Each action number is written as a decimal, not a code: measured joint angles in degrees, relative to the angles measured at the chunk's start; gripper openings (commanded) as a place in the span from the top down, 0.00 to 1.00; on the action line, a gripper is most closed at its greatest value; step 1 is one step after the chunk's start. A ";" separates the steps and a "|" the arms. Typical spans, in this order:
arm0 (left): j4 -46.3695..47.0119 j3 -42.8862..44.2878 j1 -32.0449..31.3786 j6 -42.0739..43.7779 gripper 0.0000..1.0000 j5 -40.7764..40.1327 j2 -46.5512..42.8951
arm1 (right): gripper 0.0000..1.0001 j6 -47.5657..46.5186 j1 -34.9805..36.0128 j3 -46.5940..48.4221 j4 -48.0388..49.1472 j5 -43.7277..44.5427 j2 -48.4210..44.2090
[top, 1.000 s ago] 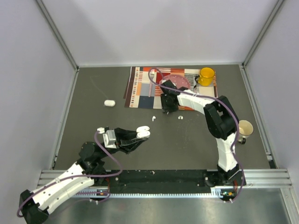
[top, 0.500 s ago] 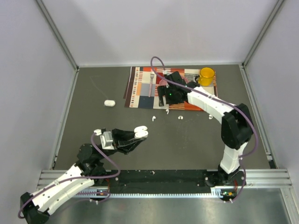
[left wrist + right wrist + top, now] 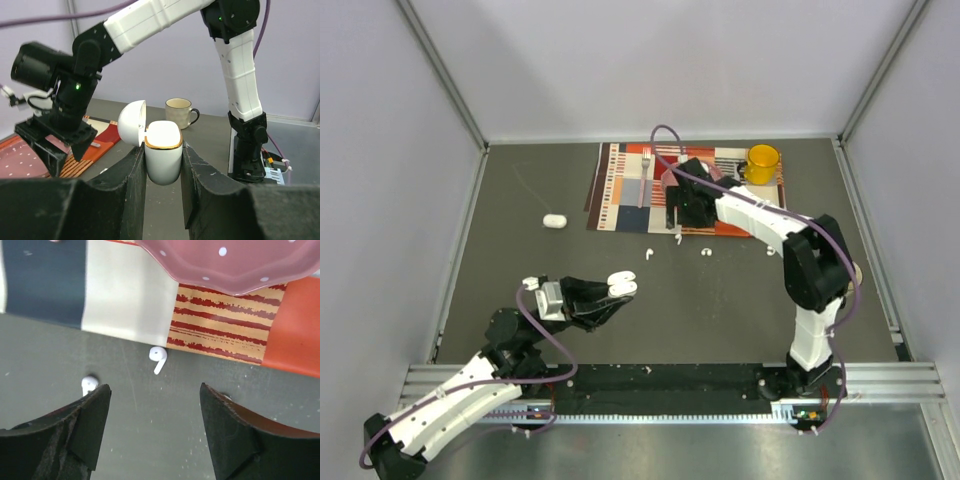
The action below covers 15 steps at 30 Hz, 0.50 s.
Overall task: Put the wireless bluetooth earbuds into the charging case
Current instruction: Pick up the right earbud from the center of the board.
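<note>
Earbuds [image 3: 158, 356] are lying loose on the desk [image 3: 740, 300], right by the near edge of the striped mat [image 3: 620, 190], over toward the desk's far edge. Your right fingers [image 3: 75, 435] are hanging spread wide open above them, gripping nothing. Your left fingers [image 3: 131, 180] are squeezing the charging case [image 3: 163, 157], lid flipped open, closer to the near edge.

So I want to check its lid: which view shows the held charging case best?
Left wrist: the charging case sits close up, lid open, clamped in the left gripper. Top external shows the charging case tiny and white; right wrist does not show it.
</note>
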 measured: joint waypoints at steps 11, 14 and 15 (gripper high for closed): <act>-2.97 0.00 0.00 0.98 1.00 -0.66 -1.49 | 0.45 4.48 0.74 0.20 -0.90 3.50 9.99; -3.72 0.00 0.02 1.01 1.00 -0.87 -1.49 | 0.45 4.74 0.90 0.70 -1.20 3.98 10.54; -3.85 0.00 0.00 1.03 1.00 -0.96 -1.49 | 0.46 4.74 1.01 1.18 -1.25 4.22 10.69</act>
